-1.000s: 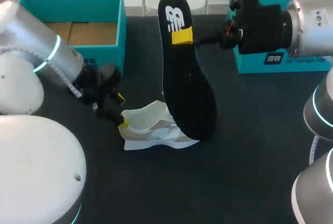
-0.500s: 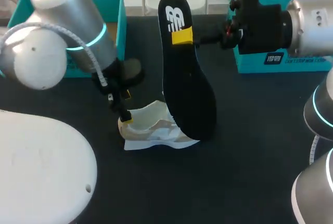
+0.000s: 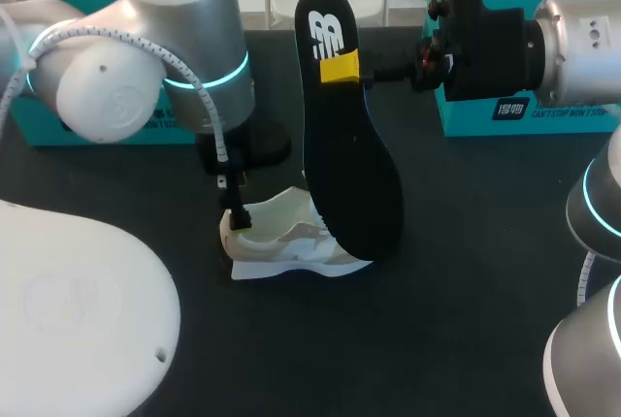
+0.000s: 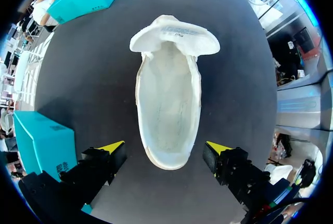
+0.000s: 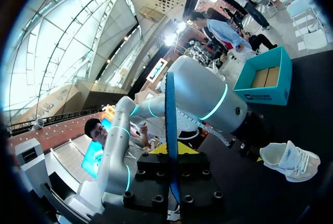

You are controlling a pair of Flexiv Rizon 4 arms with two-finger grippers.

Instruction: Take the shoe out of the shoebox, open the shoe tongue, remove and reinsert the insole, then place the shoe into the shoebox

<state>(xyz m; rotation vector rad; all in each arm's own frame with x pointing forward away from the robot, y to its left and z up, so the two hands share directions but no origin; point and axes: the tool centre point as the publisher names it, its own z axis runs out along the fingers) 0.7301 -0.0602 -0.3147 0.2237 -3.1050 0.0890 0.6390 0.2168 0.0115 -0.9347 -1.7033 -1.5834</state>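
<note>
Both arms are thick silver-grey tubes with rounded joints and glowing cyan rings. A black-and-white speckled cable (image 3: 212,121) runs along the left arm (image 3: 184,29) to a black wrist. The right arm (image 3: 582,39) ends in a black block (image 3: 485,34) with round knobs and a red spot. The left gripper (image 4: 165,148) has black fingers (image 4: 96,169) with yellow wedge tips; the right gripper (image 5: 173,150) has a black body with bolt holes.
</note>
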